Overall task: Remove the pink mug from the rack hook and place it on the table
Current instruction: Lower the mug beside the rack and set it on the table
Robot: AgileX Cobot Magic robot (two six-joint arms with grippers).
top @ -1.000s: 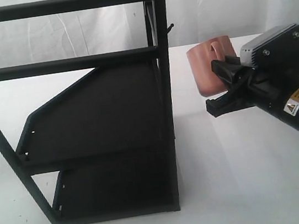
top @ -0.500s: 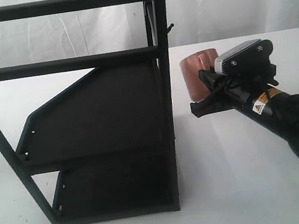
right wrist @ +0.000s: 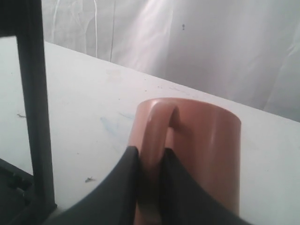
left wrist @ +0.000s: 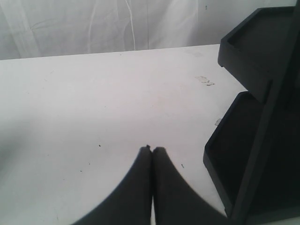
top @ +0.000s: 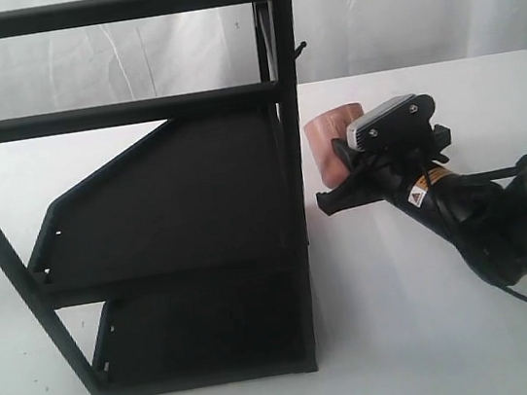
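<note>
Beside the rack (top: 294, 164) post, pink mug (top: 324, 142) in the air above the table (top: 431, 341), its handle pinched between right gripper (right wrist: 150, 161) fingers; left gripper (left wrist: 151, 151) closed, holding nothing

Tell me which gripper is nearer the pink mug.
Right. The right gripper is shut on the pink mug's handle, beside the rack. The left gripper is shut over the table; its wrist view shows the rack but no mug.
</note>
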